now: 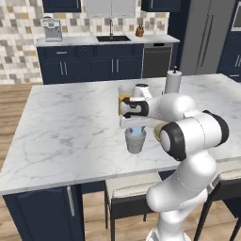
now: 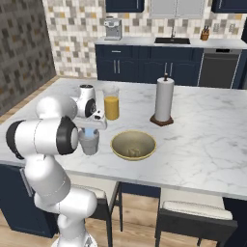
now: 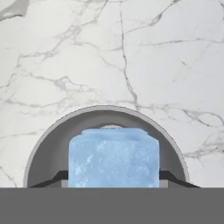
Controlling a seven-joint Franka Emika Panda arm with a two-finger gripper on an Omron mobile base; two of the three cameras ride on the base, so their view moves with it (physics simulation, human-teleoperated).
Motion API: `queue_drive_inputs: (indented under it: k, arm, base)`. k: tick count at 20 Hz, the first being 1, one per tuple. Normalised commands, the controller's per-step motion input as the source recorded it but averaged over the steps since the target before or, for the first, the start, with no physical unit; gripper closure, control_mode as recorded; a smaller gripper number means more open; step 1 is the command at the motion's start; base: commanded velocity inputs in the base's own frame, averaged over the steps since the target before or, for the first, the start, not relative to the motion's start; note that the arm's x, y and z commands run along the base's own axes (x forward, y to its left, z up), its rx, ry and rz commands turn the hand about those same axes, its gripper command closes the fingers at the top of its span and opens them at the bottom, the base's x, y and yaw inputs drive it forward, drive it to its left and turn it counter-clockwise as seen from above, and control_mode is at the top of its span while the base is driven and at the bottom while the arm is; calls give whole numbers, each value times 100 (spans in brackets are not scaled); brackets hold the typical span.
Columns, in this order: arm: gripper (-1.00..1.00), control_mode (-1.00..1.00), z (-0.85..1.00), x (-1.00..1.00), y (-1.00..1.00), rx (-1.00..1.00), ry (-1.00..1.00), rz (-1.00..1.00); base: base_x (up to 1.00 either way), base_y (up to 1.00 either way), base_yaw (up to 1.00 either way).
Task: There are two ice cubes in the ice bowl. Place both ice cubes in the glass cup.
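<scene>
gripper (image 3: 113,183) clamped on an ice cube (image 3: 113,159), directly above the mouth of the glass cup (image 1: 135,140); cup stands near the island counter's (image 2: 202,140) front edge, just left of the ice bowl (image 2: 133,144); something small and pale lies in the bowl, can't tell whether it's the second cube; juice glass (image 2: 111,102) and paper towel roll (image 2: 164,99) further back; no readable labels or writing.

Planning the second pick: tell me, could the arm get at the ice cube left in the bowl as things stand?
Probably yes, once free. The bowl lies open beside the cup, nothing over the cube in it. But the claw is shut on the other cube, above the cup.
</scene>
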Motion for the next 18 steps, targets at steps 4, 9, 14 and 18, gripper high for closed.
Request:
queue_drive_inputs:
  k: [4,9,14,18]
  arm:
    - [100,-100,-5,4,1,0,0,0]
    - [-100,-100,0,6,0,-2,-2,0]
    - [-100,-100,17,0,0,0,-8,0]
    - [-100,-100,41,-12,0,0,-16,0]
  base:
    - [0,0,0]
    - [0,0,0]
    - [0,0,0]
    - [0,0,0]
